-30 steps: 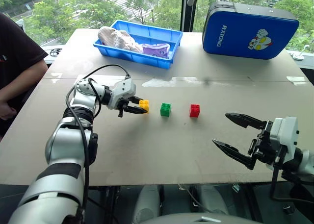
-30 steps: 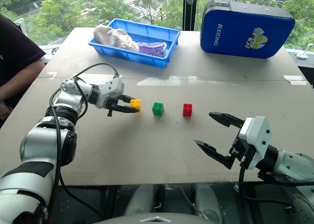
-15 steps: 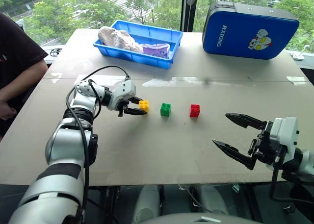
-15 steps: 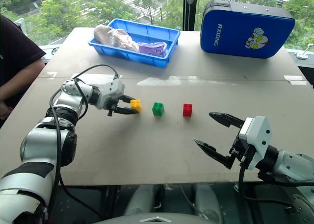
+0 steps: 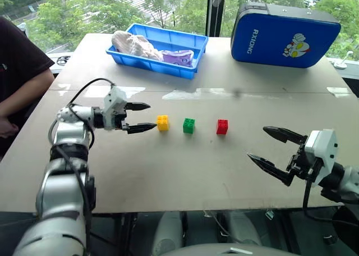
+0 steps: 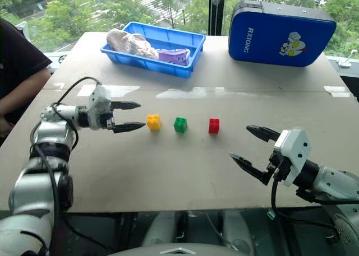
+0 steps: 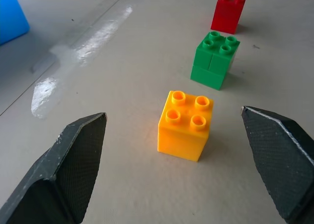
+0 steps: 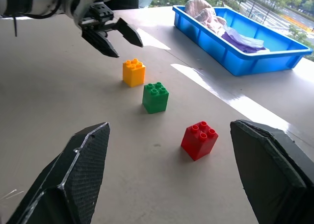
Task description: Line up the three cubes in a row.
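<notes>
Three studded cubes stand in a row on the table: yellow [image 5: 162, 122], green [image 5: 189, 125] and red [image 5: 222, 126]. My left gripper [image 5: 144, 116] is open just to the left of the yellow cube, apart from it, fingers pointing at it. In the left wrist view the yellow cube [image 7: 186, 125] sits free between and beyond the two fingers, with the green cube [image 7: 215, 60] and red cube [image 7: 228, 11] lined up behind it. My right gripper [image 5: 269, 146] hangs open near the table's front right, well short of the red cube [image 8: 199, 139].
A blue tray [image 5: 190, 42] with cloth and a purple item sits at the back centre. A blue case [image 5: 283, 35] stands at the back right. A person in a dark sleeve [image 5: 19, 71] sits at the table's left edge.
My left gripper has opened, let go of the yellow cube and drawn back to the left. The yellow cube stays where it was set. The right gripper has shifted slightly.
</notes>
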Available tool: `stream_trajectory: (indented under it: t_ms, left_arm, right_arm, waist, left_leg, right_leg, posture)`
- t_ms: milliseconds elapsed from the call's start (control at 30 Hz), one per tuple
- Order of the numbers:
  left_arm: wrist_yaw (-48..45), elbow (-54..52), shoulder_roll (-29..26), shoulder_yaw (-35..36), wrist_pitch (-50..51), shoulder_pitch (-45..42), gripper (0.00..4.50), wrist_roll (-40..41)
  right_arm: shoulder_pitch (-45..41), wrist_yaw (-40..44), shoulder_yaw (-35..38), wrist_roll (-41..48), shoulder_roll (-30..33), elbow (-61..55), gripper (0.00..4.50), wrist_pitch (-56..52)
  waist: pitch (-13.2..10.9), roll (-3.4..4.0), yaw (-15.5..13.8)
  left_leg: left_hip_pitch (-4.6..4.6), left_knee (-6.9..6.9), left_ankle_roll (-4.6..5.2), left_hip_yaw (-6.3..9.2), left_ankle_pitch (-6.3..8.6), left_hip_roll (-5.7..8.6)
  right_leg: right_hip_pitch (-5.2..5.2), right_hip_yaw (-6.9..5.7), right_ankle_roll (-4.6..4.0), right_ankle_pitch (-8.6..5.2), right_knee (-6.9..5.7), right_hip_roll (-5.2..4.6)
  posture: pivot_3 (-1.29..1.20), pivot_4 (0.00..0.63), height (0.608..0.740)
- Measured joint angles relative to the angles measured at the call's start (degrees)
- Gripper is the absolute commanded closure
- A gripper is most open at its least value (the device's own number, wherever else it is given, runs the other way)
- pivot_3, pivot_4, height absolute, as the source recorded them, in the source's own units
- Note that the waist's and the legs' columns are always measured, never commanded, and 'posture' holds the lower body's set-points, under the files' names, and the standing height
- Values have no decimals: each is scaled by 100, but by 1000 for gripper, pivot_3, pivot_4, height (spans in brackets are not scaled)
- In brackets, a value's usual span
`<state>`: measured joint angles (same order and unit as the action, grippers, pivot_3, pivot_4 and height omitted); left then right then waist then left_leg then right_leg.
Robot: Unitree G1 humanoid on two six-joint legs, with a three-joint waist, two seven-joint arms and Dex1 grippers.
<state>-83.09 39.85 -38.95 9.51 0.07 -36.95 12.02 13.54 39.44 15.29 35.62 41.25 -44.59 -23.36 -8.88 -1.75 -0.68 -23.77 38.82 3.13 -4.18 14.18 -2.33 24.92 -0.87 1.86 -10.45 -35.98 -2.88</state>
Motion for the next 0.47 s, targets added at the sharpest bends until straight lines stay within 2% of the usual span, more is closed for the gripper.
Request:
stream_trajectory:
  t_ms: [33, 100, 133, 200, 300, 467]
  left_arm:
    - [68, -160, 17, 20, 121, 103, 21, 57]
    - [955, -2419, 114, 411, 1418, 1461, 21, 596]
    - [1127, -2864, 149, 466, 1706, 1732, 21, 740]
    - [1930, -4736, 228, 860, 2790, 3007, 21, 1244]
    - [2324, -5629, 241, 1202, 3194, 3816, 21, 1510]
    - [2508, -6219, 224, 1873, 3157, 5373, 21, 1651]
  right_arm:
    - [21, 2, 20, -19, 3, 34, 456, -1]
    - [219, 134, 239, -75, 71, 237, 456, 14]
    - [348, 171, 345, -92, 94, 306, 456, 13]
    - [648, 432, 721, -98, 154, 532, 456, 43]
    - [784, 662, 945, -89, 172, 703, 456, 132]
    - [1187, 1170, 1294, -260, 219, 1237, 456, 389]
  waist:
    - [-1, -1, -4]
    - [0, 3, 2]
    - [0, 3, -8]
    - [1, 4, -7]
    - [3, 11, -12]
    - [17, 35, -6]
  left_leg:
    - [-2, 0, 0, 0, 0, 0]
    - [-4, 0, 4, -2, 3, 0]
    - [-1, 0, 7, -3, 5, 2]
    - [0, 0, 7, -2, 6, 3]
    - [13, -1, 4, 5, 5, 0]
    - [40, -6, -25, 1, 22, -2]
  right_leg:
    - [1, 0, 0, 0, 1, 0]
    - [2, 4, 3, -1, 5, -14]
    - [1, 5, 8, -5, 4, -18]
    - [0, 4, 9, -6, 6, -20]
    - [-5, -5, 28, -19, 5, -20]
    - [-20, -3, 27, -22, 7, -32]
  posture:
    - [0, 150, 740]
    - [0, 150, 740]
    - [0, 150, 740]
    - [0, 150, 740]
    - [0, 150, 740]
    - [0, 150, 740]
